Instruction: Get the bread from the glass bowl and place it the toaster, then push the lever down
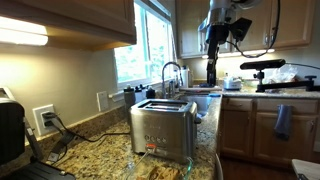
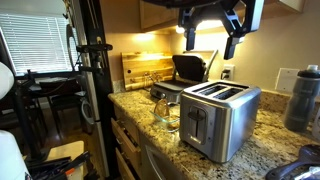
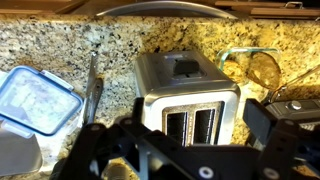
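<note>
black fingers of the tool fill the near edge of the wrist view, spread wide apart with nothing between them: the tool is released and empty. in an exterior view the tool hangs high above the toaster, well clear of it, with both fingers pointing down.

below the tool in the wrist view, the toaster stands upright on the speckled granite surface, its two dark slots facing up. the glass bowl sits to the far right of it, just beside the toaster's corner. a tan piece that looks like the bread lies inside the bowl. on the left, well apart from the toaster, is a plastic container with a blue-rimmed lid. a long thin grey object lies between the two; i cannot tell what it is.

in an exterior view the glass bowl stands just left of the toaster, between it and a black appliance farther back. a wooden board leans by the wall and a dark bottle stands at the right. in an exterior view the toaster is near, with a faucet and a bright window beyond it.
</note>
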`<control>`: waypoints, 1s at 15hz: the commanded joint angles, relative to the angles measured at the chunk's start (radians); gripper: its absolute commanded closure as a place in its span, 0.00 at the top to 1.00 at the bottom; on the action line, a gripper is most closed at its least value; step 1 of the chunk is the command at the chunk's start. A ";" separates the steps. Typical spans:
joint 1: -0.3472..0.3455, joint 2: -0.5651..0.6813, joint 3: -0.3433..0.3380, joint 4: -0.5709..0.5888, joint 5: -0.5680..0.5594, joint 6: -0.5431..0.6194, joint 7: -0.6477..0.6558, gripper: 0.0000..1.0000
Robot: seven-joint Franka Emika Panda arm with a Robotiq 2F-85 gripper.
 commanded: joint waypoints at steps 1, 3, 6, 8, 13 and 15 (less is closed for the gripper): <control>-0.044 -0.038 0.082 -0.050 -0.060 0.045 0.096 1.00; -0.050 -0.058 0.125 -0.072 -0.089 0.046 0.154 1.00; -0.044 -0.076 0.181 -0.096 -0.122 0.041 0.240 1.00; -0.038 -0.088 0.214 -0.113 -0.126 0.039 0.294 1.00; -0.020 -0.122 0.274 -0.151 -0.113 0.038 0.375 1.00; -0.008 -0.136 0.292 -0.165 -0.111 0.034 0.375 1.00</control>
